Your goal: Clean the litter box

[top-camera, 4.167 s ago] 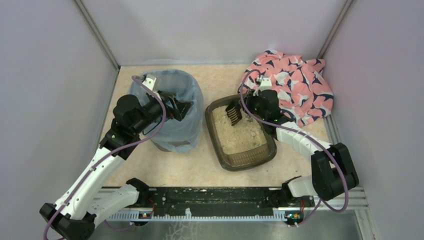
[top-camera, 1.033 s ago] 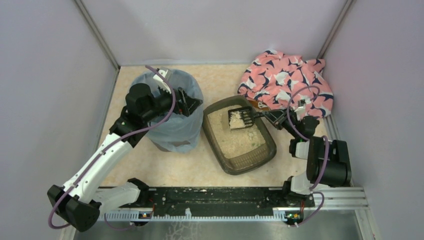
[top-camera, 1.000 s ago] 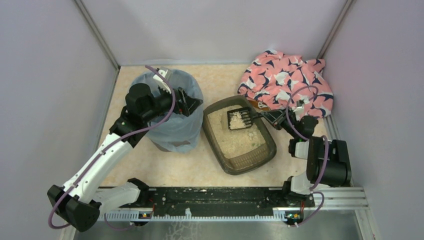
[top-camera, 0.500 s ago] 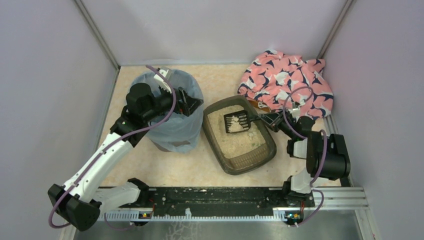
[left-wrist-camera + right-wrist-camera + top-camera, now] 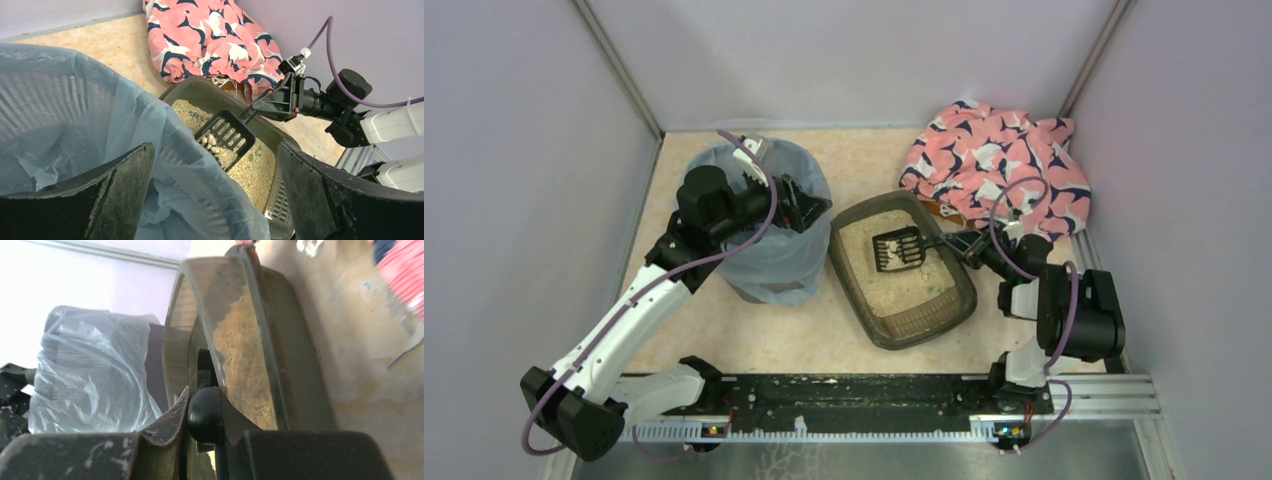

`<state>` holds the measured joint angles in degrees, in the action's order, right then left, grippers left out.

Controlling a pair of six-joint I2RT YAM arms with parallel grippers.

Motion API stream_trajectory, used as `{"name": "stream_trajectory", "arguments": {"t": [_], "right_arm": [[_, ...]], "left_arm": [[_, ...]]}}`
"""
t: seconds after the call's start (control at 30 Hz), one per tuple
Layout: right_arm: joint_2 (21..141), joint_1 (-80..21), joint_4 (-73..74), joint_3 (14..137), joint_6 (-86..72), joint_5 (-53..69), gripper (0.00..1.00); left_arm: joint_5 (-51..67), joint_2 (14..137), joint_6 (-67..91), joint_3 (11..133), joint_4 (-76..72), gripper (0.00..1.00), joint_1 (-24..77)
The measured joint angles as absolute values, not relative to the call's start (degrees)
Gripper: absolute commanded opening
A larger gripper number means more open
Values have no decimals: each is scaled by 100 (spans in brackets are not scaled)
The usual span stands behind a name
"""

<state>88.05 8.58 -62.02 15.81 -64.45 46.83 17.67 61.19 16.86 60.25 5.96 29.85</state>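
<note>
Blue-lined bin [image 5: 769,265] stood just left of litter box [image 5: 924,322]. Litter box lay between bin and patterned cloth [image 5: 1004,165], beige litter inside.

Left gripper [image 5: 807,208], fingers spread wide, hovered over bin edge nearest litter box.

Right gripper [image 5: 952,243], at right rim of litter box, fingers pinched on scoop [image 5: 896,250] handle. Scoop hung above litter, few pale clumps [image 5: 212,141] on slots.

Step, as I judge: sifting. Next: carry to bin, scoop kept level, lifted over rim.

Hard to see: grip on handle, bin bottom.
</note>
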Motion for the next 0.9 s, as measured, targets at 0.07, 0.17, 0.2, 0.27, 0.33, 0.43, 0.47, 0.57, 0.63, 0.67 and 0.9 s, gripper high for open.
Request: {"name": "stream_trajectory", "arguments": {"t": [0.07,0.17,0.2,0.27,0.33,0.43,0.47,0.57,0.63,0.67,0.9], "right_arm": [[8788,943,-6208,1579,-6460,4685,0],[8805,875,-6302,1584,-6499,4648,0],[8805,886,-6302,1579,-6499,4657,0],[8833,967,-6386,1570,-6517,4687,0],[8945,993,-6571,1575,-6606,4670,0],[9050,1092,-6681,1562,-6667,4790,0],[9054,1184,-6713,1538,-6672,4775,0],[9129,1114,-6890,1542,-6748,4770,0],[9159,1037,-6921,1527,-6766,4810,0],[9159,1057,-6958,1494,-6764,4799,0],[9050,1059,-7096,1385,-6941,4786,0]], "left_arm": [[1767,6119,1688,6025,600,99,2985],[1767,6095,1688,5979,550,99,2985],[1765,6086,1686,5968,550,99,2985],[1761,6084,1682,5968,563,99,2985],[1761,6075,1680,5955,550,99,2985],[1756,6045,1664,5929,558,99,2985],[1756,6040,1662,5929,563,99,2985],[1756,6020,1643,5929,558,99,2985],[1756,6018,1608,5929,563,99,2985],[1758,6023,1588,5931,585,99,2985],[1806,6034,1590,5931,617,99,2985]]}}
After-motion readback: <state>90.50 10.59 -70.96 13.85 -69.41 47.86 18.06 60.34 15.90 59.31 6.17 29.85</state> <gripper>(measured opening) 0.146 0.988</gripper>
